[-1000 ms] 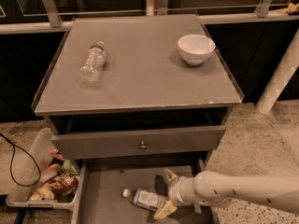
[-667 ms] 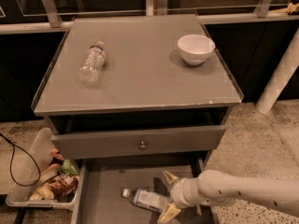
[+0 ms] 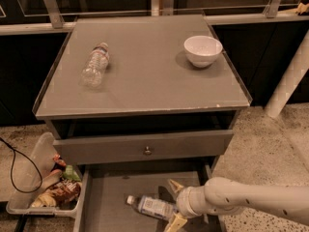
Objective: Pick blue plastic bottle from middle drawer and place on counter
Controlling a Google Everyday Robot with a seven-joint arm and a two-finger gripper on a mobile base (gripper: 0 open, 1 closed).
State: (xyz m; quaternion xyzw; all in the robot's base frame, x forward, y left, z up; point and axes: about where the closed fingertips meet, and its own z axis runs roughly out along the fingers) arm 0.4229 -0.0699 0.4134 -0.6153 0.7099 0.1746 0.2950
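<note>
The blue plastic bottle (image 3: 150,208) lies on its side on the grey bottom of the open middle drawer (image 3: 106,202), white cap pointing left. My gripper (image 3: 173,204) comes in from the right on a white arm, low over the drawer. Its two yellowish fingers are spread open, one above and one below the bottle's right end, without closing on it. The counter (image 3: 145,76) is the wide grey cabinet top above.
A clear crinkled bottle (image 3: 94,64) lies on the counter's left part and a white bowl (image 3: 203,50) stands at its right. A closed drawer front with a round knob (image 3: 147,151) sits above the open drawer. A bin of snacks (image 3: 48,185) is on the floor at left.
My gripper has barely moved, and its open fingers still straddle the bottle's right end. The bottle has not moved.
</note>
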